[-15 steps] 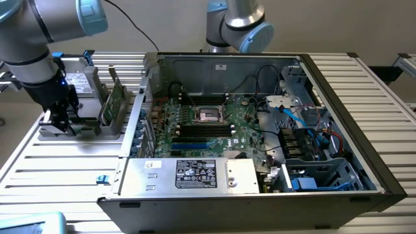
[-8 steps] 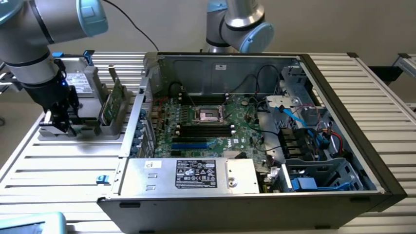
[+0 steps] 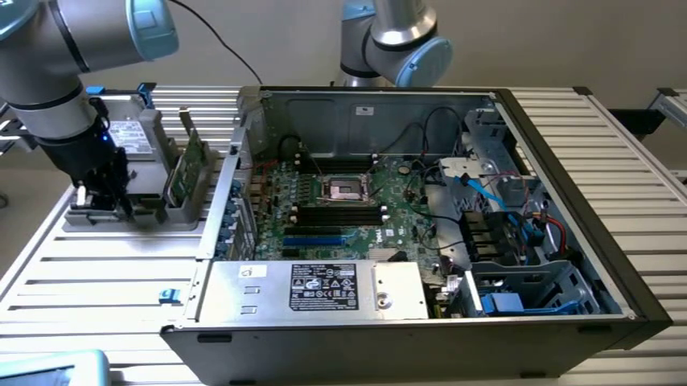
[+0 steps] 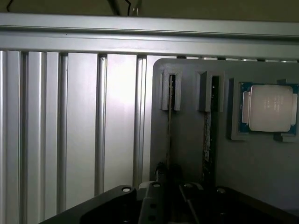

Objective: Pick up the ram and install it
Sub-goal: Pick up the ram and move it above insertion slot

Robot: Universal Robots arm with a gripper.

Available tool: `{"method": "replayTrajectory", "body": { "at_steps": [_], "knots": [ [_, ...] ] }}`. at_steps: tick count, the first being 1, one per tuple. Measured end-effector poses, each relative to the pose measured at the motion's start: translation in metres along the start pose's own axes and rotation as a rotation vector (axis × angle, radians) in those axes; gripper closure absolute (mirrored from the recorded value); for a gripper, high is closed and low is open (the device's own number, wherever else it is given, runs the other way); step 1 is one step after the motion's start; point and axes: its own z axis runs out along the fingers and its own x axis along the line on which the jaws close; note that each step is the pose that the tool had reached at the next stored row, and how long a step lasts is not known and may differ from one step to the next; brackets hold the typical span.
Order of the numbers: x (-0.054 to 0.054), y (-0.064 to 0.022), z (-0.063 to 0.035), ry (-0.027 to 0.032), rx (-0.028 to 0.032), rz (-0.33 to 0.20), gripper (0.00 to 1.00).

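Clamped onto the ram (image 4: 169, 135) with the gripper (image 4: 167, 175): fingers (image 4: 160, 173) pressed together on the two faces of the board, at its near end.

Judged as the pick-up step: grip made, lift not yet done, install untouched. By that reading, calls next for a straight pull along the slot guides with no twist, since a thin board held at one end would likely bind or flex if tilted.

Seen edge-on from the wrist as a thin pale line, standing on its long edge in the outermost slot of the holder (image 4: 187, 140), far end caught between two grey guides. Too thin at this angle to read chips or colour.

Just beside, in the next slot: a second stick (image 4: 209, 140), darker, parallel, apart from the fingers. Further along the holder, lying flat in a recess: the cpu (image 4: 268, 107), square and silver.

In the exterior view, found with the holder at nine o'clock of the open case (image 3: 355, 112). Near the case's middle, well apart from the ram: the dark slots (image 3: 341, 213), seemingly empty. Farthest, at twelve o'clock: a second arm (image 3: 392, 40).
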Motion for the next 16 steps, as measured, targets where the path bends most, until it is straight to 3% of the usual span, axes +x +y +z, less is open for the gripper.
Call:
{"method": "replayTrajectory", "body": {
  "at_steps": [4, 8, 12, 16],
  "knots": [
    [0.0, 0.0001, -0.0016, -0.0003, 0.0, 0.0, 0.87],
    [0.001, 0.0001, -0.0031, -0.0053, 0.0002, 0.0, 0.87],
    [0.002, 0.0002, -0.0079, -0.0262, 0.0016, -0.001, 0.87],
    [0.002, 0.0006, -0.018, -0.0357, 0.0017, -0.001, 0.87]
  ]
}}
